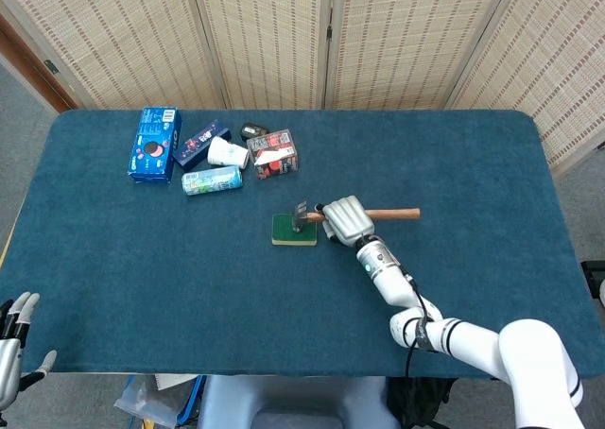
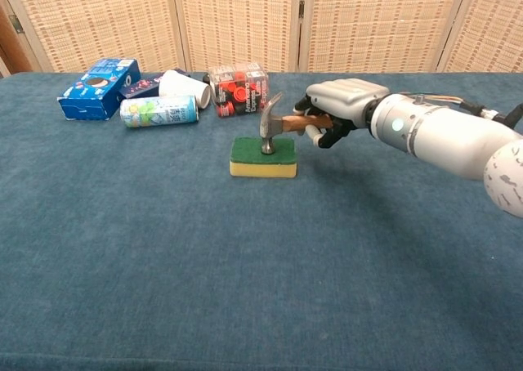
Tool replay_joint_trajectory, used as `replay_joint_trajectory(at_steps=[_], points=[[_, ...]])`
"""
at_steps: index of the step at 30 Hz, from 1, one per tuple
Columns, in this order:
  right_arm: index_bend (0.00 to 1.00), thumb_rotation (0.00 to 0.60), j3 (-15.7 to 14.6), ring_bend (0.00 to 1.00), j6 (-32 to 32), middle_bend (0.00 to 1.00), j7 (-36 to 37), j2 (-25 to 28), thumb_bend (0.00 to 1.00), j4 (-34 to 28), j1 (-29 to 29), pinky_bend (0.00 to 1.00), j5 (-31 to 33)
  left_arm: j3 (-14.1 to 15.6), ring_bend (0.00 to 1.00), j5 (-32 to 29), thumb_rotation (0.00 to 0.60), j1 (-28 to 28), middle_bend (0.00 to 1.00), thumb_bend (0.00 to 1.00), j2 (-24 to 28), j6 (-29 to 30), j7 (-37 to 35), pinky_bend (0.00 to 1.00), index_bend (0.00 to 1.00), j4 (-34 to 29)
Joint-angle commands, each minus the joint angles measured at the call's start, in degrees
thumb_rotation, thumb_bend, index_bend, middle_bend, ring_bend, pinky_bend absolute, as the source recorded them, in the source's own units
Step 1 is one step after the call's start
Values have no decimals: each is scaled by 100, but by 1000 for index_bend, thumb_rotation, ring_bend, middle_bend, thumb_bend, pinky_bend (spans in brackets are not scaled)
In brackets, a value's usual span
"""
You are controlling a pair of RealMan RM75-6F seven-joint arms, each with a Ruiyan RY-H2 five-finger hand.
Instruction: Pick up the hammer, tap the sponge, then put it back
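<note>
My right hand [image 1: 344, 219] [image 2: 337, 107] grips the wooden handle of the hammer [image 1: 386, 214] [image 2: 272, 125] near its head. The steel head points down and touches the green top of the sponge [image 1: 286, 231] [image 2: 261, 157], a green and yellow block lying flat mid-table. The handle's free end sticks out to the right behind the hand in the head view. My left hand [image 1: 13, 339] shows only at the bottom left corner of the head view, off the table's front edge, fingers spread and holding nothing.
At the back left of the blue table [image 1: 142, 259] lie a blue cookie box [image 1: 154, 144] [image 2: 97, 87], a dark packet [image 1: 200, 141], a white cup [image 1: 227, 152] [image 2: 183, 86], a tipped can [image 1: 211, 180] [image 2: 158, 110] and a red and clear box [image 1: 275, 154] [image 2: 239, 88].
</note>
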Motion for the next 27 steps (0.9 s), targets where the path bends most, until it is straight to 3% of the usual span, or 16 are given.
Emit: replay_joint_trajectory(at_steps=[1, 13, 27], points=[[660, 600, 21, 734, 60, 826, 62, 35, 722, -55, -14, 752, -32, -13, 0, 4, 600, -8, 0, 262, 1, -8, 6, 0, 0, -7], [661, 600, 93, 734, 411, 826, 545, 392, 721, -463, -173, 752, -317, -164, 0, 77, 600, -91, 0, 262, 48, 58, 111, 0, 0, -213], [663, 600, -61, 734, 168, 826, 435, 54, 722, 3, -45, 752, -300, -191, 0, 54, 600, -137, 0, 262, 108, -18, 226, 0, 0, -318]])
